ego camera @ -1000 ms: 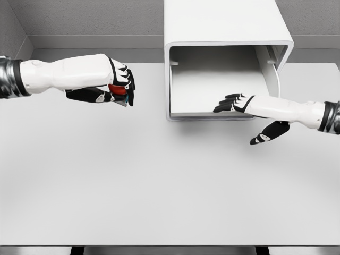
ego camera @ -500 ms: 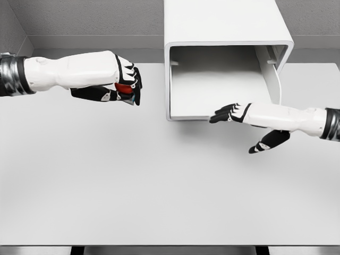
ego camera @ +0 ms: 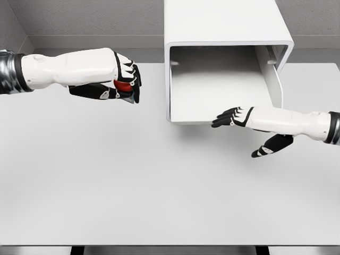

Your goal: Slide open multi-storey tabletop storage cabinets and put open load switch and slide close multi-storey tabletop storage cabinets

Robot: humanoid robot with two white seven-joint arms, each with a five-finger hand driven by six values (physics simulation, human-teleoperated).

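White cabinet (ego camera: 223, 26) at table (ego camera: 133, 180) back, drawer (ego camera: 212, 90) pulled out. Right hand (ego camera: 236, 118) at drawer's front edge, fingers extended, gripping nothing. Left hand (ego camera: 123, 84) clamped on red switch (ego camera: 123, 85), held above table, left of drawer.

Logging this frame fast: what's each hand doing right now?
Left hand: shut on the red load switch.
Right hand: open, fingers extended at the drawer front edge, holding nothing.

the left robot hand (ego camera: 125, 82) grips a red load switch (ego camera: 123, 85) above the worktop (ego camera: 133, 180). the right robot hand (ego camera: 234, 118), fingers extended, rests at the open drawer's (ego camera: 218, 87) front edge.
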